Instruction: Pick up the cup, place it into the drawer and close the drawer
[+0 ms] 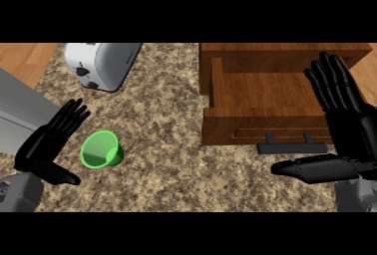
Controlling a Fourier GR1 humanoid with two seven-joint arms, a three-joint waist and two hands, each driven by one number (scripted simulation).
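Near left, the left hand (46, 144) is open, fingers straight, holding nothing. The green cup (101, 149) stands upright just right of those fingers, mouth facing up; this hand is far closer. Near right, the right hand (343, 124) is also open and empty beside the open drawer (261, 127). Both wrists are cut off below. Farther left stands a toaster (99, 62).

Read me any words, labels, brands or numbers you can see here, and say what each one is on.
None can be read.
Toaster: dark marks on its side, seemingly controls, no legible text.
Green cup, wooden drawer and its dark handle: no markings.
Left hand and right hand: plain black, no lettering.
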